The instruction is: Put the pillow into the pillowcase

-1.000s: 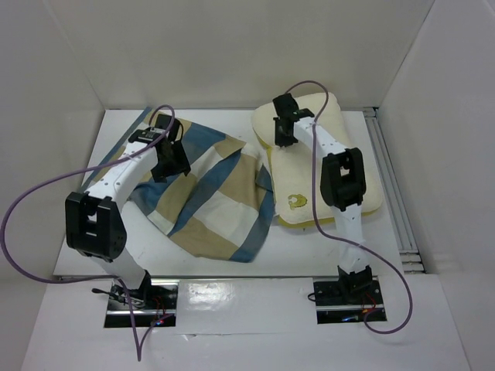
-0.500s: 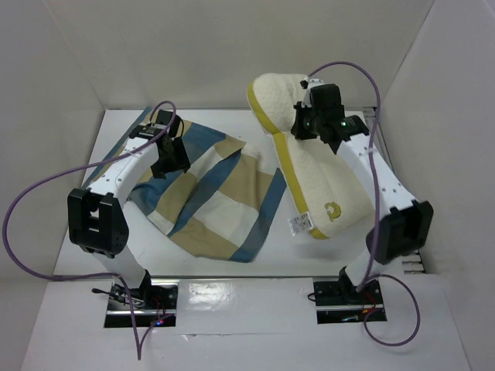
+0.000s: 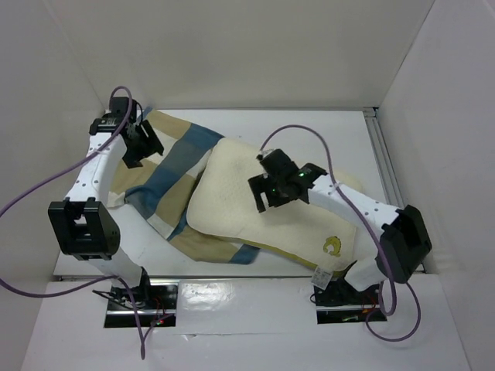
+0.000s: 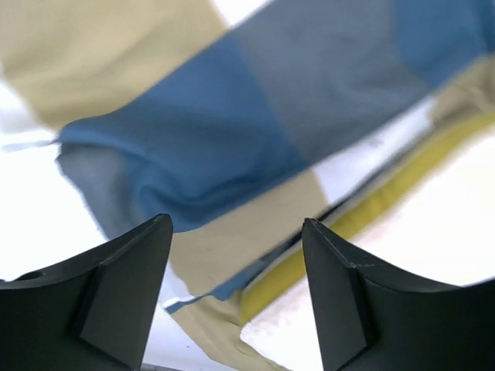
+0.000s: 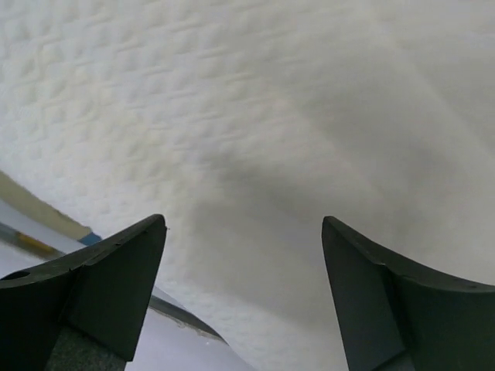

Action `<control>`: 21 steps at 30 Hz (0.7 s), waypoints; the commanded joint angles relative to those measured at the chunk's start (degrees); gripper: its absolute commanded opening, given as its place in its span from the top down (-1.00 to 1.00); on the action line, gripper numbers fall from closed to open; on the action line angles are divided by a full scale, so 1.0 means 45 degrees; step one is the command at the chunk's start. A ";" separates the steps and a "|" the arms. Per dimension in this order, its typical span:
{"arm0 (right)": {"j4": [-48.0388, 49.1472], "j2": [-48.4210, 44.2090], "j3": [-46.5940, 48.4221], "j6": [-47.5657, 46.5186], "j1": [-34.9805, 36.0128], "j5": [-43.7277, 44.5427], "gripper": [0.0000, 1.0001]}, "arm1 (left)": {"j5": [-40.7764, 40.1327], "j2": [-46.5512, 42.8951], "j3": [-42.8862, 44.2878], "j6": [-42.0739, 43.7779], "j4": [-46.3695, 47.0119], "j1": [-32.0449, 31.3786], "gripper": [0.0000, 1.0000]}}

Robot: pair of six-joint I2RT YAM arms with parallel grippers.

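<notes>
Now that the right claw (image 3: 263, 195) has let go, its jaws stand wide over bare cream cloth and grip nothing, and the pillow (image 3: 255, 212), which half a second ago hung on edge at about 1 o'clock, lies flat from the middle of the table (image 3: 325, 127) out toward 4 o'clock. Its near-left end has landed on top of the pillowcase (image 3: 166, 166), which spreads from 10 o'clock down to 7 o'clock and pokes out beneath the pillow's edge. My left claw (image 3: 143, 147) has swung out to 10 o'clock over the far corner of the checks; its jaws are wide too, with only blue and tan fabric and the yellow piping (image 4: 363, 216) beyond them. I judge this as staging only: the pillow rests on the case, not in it. What stands in my way is that overlap, since the pillow pins part of the fabric, and I cannot tell where the opening lies. The emblem (image 3: 332, 246) and tag (image 3: 323, 274) sit at 5 o'clock, and the right arm's purple cable (image 3: 290, 131) loops above the pillow.
</notes>
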 commanded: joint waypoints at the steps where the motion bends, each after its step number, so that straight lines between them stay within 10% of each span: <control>1: -0.1486 -0.1853 0.0773 0.2260 -0.1548 0.2641 -0.78 | 0.1722 0.0052 0.0630 0.0849 0.0347 -0.0817 -0.62; 16: -0.2630 -0.4940 -0.4179 0.6035 -0.8485 0.1751 -0.95 | 0.2640 0.3041 -0.0445 0.1161 0.1108 -0.4567 -0.62; 19: -0.0638 -0.4688 -0.5239 0.5800 -0.8643 0.0323 -0.74 | 0.3108 0.3489 -0.0445 0.1298 0.1245 -0.4861 -0.34; 21: 0.0203 -0.4571 -0.5242 0.5800 -0.8643 0.0181 -0.28 | 0.3441 0.3646 -0.0290 0.1472 0.1361 -0.4862 0.48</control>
